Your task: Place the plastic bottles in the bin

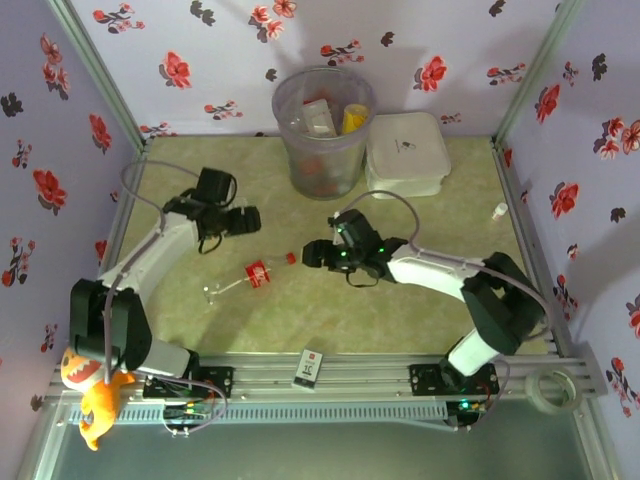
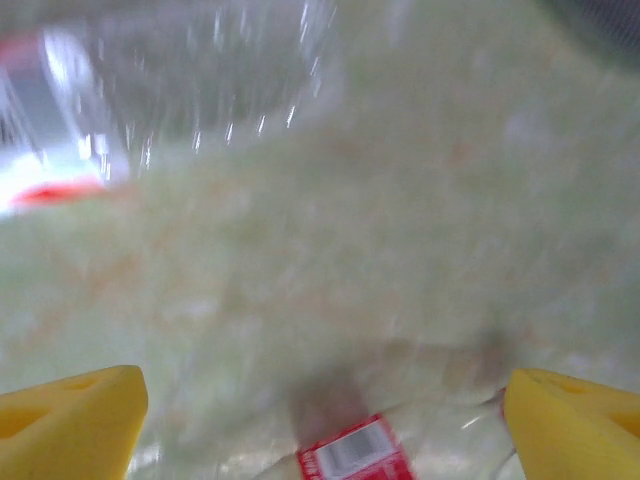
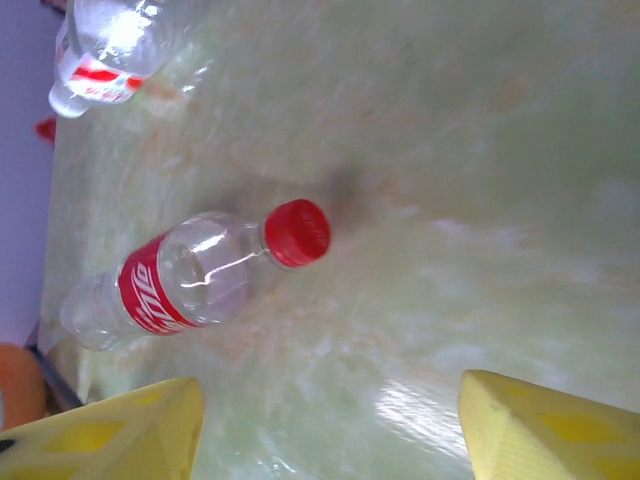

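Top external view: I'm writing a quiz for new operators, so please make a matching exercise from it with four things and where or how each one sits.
Things:
1. bin
2. white lidded box
3. red-capped bottle
4. black-and-white card

Places or states:
A. on the metal rail at the near edge
B. lying on its side mid-table
C. upright and translucent, at the back
D. low and squarish, right beside the bin

Pairs: 1-C, 2-D, 3-B, 4-A
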